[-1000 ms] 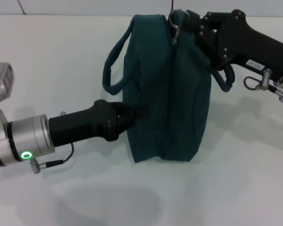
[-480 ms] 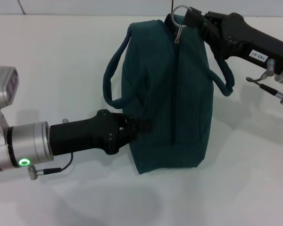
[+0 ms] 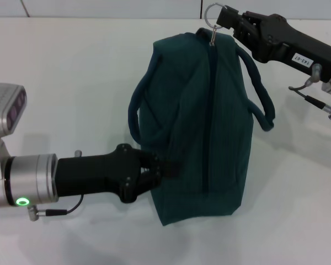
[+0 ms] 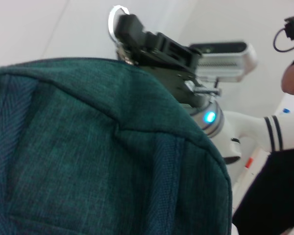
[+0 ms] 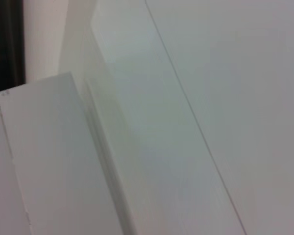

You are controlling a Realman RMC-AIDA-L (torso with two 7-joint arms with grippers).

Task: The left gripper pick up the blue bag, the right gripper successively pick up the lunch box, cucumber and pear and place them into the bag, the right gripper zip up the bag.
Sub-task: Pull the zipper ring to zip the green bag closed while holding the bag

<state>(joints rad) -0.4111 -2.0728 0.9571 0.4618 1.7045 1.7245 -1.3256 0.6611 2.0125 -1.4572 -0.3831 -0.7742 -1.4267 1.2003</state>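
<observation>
White surface [image 3: 298, 221] fills the head view, with a thin dark seam line at the far edge [image 3: 201, 8]. Left wrist view catches a person on the right: dark clothing [image 4: 272, 196], bare arm [image 4: 293, 78]. Right wrist view shows only white panels [image 5: 186, 122].

A small white sticker [image 3: 301, 61] sat on my right arm, far right. Its print looked like "143-07", though I couldn't be sure.

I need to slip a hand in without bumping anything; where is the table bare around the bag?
Bare table lies on the robot's left, beyond the left tool, and in front of the blue bag. It is crowded at the bag's far end, where the right tool grips the ring zipper pull.
</observation>
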